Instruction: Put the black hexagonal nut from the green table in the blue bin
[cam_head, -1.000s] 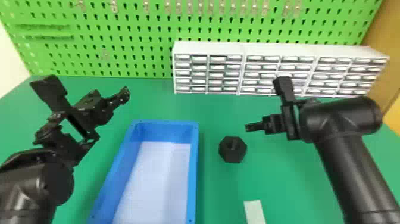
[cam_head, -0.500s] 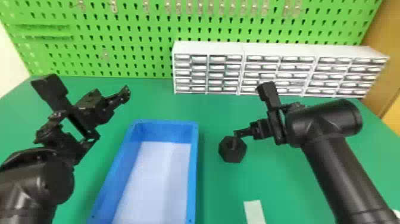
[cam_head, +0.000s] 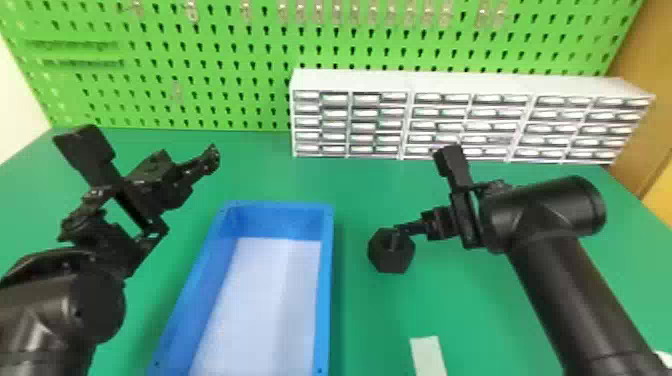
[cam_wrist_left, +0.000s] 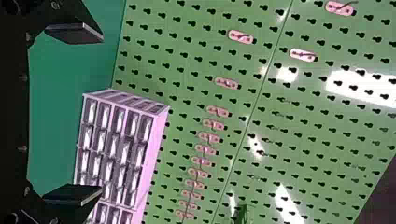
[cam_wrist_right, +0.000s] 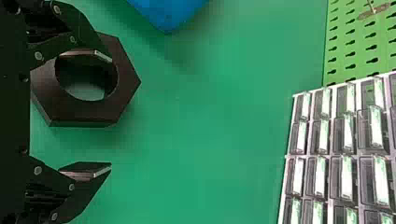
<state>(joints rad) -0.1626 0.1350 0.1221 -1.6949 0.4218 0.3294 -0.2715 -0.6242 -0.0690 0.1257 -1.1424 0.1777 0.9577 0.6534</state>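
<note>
Head view: right of the blue bin (cam_head: 325, 300), the black hexagonal nut (cam_head: 391, 260) lies on the green table (cam_head: 480, 305), right gripper (cam_head: 422, 195) at it. Left gripper (cam_head: 148, 145): left of the bin.

Left wrist view: fingers (cam_wrist_left: 74, 32) spread.

Right wrist view: fingers apart, one over the nut's hole.

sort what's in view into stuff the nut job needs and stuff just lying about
For the job:
- black hexagonal nut
- green table under it
- blue bin
- right gripper, open, at the nut

Just there:
- left gripper, open, away from the nut
- drawer cabinets
- pegboard
- pale strip
</note>
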